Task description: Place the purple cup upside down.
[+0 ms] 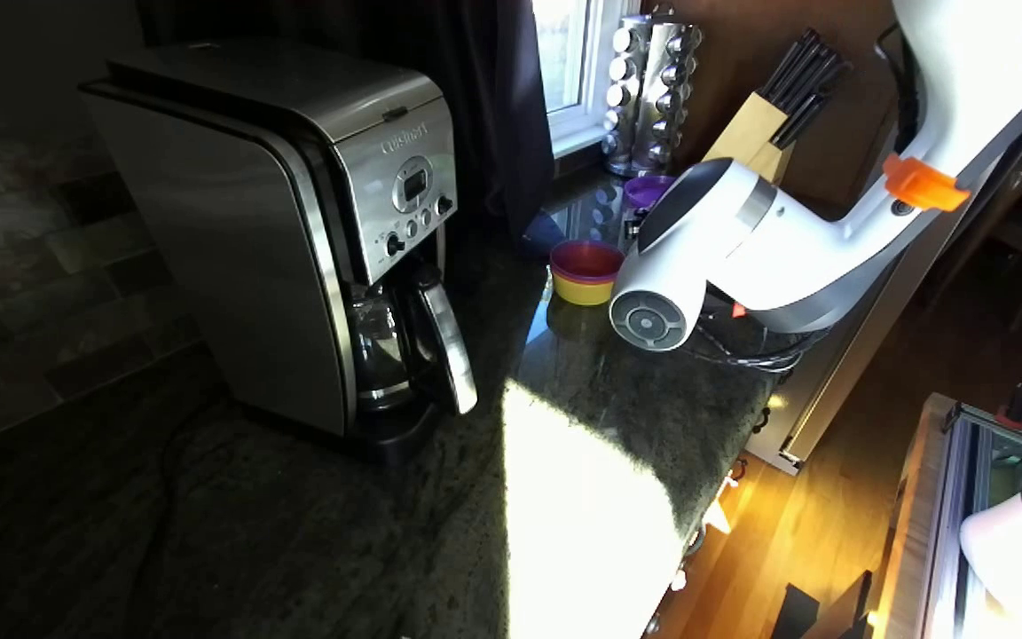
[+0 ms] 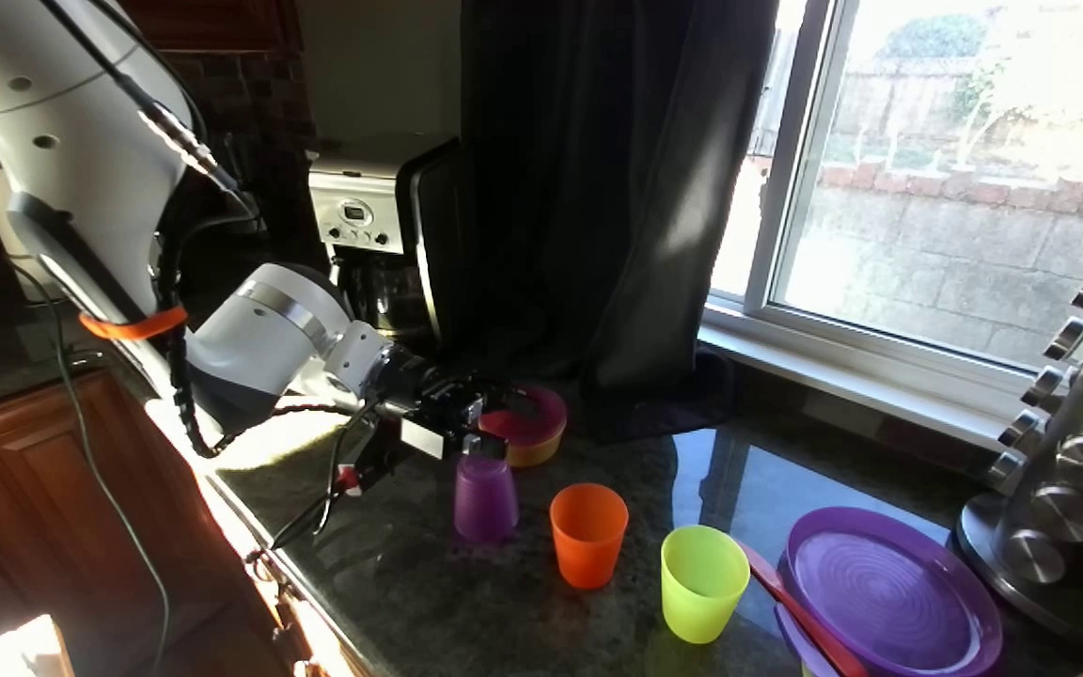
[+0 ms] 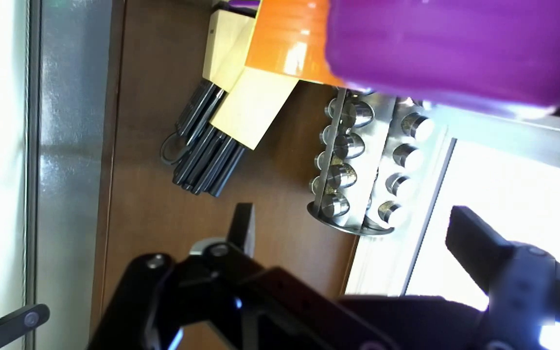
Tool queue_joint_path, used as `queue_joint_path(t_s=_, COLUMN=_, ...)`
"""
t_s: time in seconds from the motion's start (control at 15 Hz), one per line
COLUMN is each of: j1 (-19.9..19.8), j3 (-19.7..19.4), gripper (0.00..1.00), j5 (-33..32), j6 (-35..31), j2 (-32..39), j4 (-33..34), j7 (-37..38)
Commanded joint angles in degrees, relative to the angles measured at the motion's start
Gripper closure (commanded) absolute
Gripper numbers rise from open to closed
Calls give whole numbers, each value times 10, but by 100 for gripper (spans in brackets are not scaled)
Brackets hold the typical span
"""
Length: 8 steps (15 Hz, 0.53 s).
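Observation:
The purple cup (image 2: 485, 503) stands upside down on the dark counter, its narrow end up and wider rim down. In the wrist view, whose picture stands upside down, the purple cup (image 3: 455, 48) fills the top right, partly cut off. My gripper (image 3: 350, 218) is open, with nothing between its fingers. In an exterior view my gripper (image 2: 502, 425) is just above the cup's top, one fingertip overlapping it in the picture; I cannot tell whether they touch. In the other exterior picture the arm hides the cup and most of the gripper.
An orange cup (image 2: 588, 536) and a lime cup (image 2: 704, 585) stand upright beside the purple cup. Stacked bowls (image 2: 534, 449) sit behind it. A purple plate (image 2: 889, 588), red utensil (image 2: 809, 616) and spice rack (image 2: 1059, 470) lie further along. A coffee maker (image 1: 298, 222) and knife block (image 1: 746, 133) also stand here.

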<state>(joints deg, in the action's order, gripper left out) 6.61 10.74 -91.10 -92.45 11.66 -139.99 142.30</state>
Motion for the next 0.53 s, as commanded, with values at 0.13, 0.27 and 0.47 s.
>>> queue_joint_path(t_s=0.13, j1=-13, j3=-13, gripper=0, j5=23, j6=-146, j2=-163, j4=-83, j7=-49)
queue_joint_path(t_s=0.27, j1=-15, j3=-31, gripper=0, j5=24, j6=-222, j2=-224, j4=-110, j7=-74)
queue_joint_path(t_s=0.47, j1=-21, j3=-74, gripper=0, j5=43, j6=-309, j2=-299, j4=-135, j7=-139)
